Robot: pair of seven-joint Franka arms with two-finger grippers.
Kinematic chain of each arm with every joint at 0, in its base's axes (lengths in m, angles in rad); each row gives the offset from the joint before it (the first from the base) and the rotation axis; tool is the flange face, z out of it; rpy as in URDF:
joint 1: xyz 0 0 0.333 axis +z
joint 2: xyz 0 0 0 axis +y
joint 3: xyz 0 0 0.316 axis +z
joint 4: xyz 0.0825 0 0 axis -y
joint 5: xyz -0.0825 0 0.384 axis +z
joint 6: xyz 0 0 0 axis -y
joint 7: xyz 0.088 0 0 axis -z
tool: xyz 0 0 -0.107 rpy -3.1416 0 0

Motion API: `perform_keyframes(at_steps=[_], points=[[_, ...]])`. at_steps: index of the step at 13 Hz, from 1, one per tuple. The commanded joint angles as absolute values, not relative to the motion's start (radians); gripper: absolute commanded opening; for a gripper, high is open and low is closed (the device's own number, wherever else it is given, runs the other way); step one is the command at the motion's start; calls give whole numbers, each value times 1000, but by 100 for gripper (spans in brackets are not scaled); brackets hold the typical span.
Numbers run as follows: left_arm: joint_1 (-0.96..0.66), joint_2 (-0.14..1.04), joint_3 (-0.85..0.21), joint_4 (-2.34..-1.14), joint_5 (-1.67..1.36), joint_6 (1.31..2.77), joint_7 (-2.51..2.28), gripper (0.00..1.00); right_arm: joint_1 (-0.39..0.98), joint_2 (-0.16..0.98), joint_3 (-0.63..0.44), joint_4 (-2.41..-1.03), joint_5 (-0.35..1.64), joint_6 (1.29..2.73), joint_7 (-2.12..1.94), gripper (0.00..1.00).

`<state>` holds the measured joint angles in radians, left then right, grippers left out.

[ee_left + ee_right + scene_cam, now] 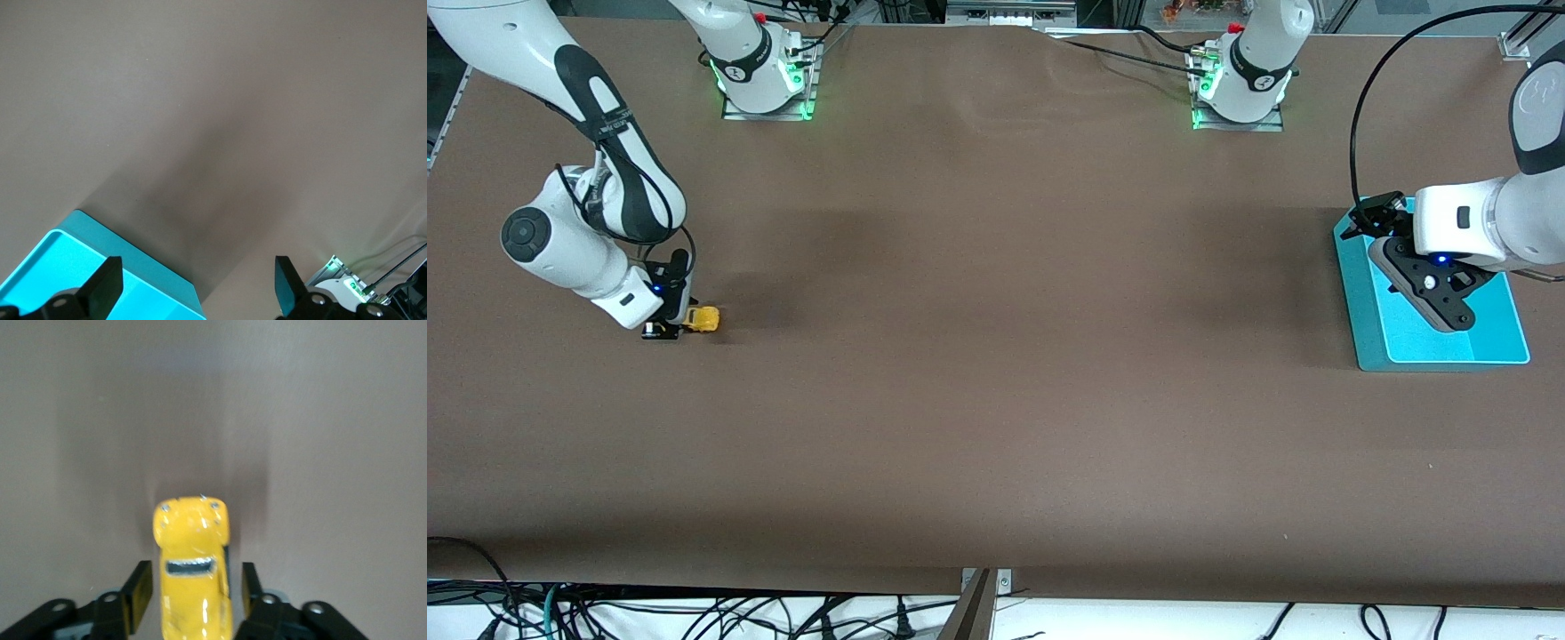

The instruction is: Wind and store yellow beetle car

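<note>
At table level, right tool (pixel 192 600) straddles yellow beetle car (pixel 192 570), fingers apart; left tool (pixel 197 287) gapes empty over teal tray (pixel 1498 351).

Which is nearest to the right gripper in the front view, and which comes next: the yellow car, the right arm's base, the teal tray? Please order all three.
From the right gripper:
1. Yellow car: between its open fingers, on the table at the right arm's end.
2. Right arm's base: at the table's top edge, same end.
3. Teal tray: at the left arm's end, under the waiting left gripper.
</note>
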<state>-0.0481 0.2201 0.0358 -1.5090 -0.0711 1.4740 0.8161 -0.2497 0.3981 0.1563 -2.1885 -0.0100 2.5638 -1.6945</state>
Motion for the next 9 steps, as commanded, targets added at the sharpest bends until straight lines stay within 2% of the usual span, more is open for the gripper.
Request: perform_keyframes(at_steps=[1,7,9], points=[[-54,241,37,-1488,-48,1462,896,100,-259,405,205,-2074,-15,2446,-1701,100],[-75,273,35,-1486,-49,1465,1034,100,-256,361,233,-1853,-20,2148,-1671,100],[-72,308,35,-1491,-49,1463,1087,100,-256,316,233,-1832,-20,2138,-1689,100]])
